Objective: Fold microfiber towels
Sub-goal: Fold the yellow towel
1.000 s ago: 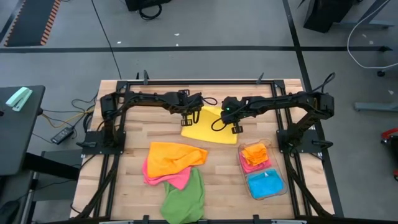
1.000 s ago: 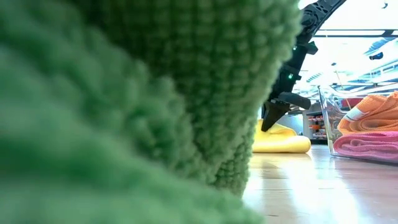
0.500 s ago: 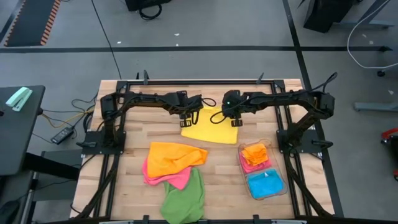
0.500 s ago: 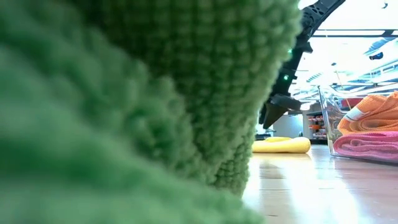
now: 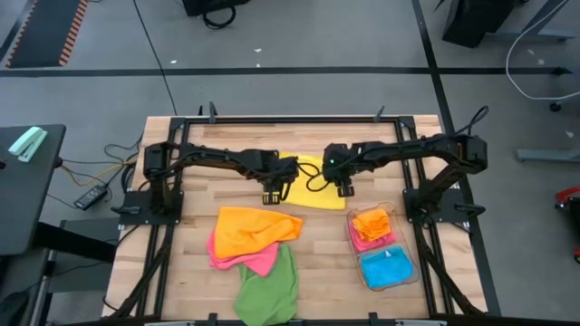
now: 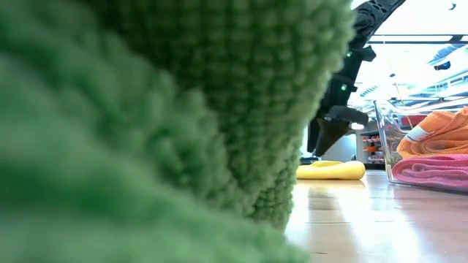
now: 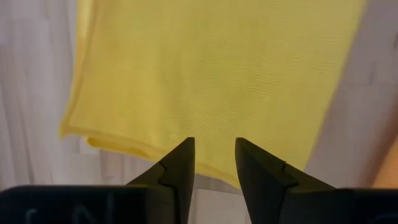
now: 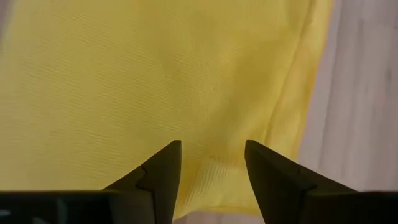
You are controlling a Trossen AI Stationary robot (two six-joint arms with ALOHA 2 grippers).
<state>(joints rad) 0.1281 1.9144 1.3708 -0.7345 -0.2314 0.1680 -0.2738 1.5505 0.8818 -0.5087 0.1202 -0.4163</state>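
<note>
Yellow towel (image 5: 308, 186) lies flat at the table's (image 5: 190, 231) far middle. Left gripper (image 5: 274, 192) hangs over its left edge, right gripper (image 5: 343, 186) over its right edge. Both sets of jaws stand apart, holding nothing.

Bare counter (image 5: 195, 195) lies open at nine o'clock of the yellow towel (image 5: 313, 195), and a strip at twelve o'clock. At seven o'clock the heap of orange towel (image 5: 254, 226), pink and green blocks passage. The clear bin (image 5: 381, 249) stands at four o'clock. Both arms crowd the yellow towel's near corners.
</note>
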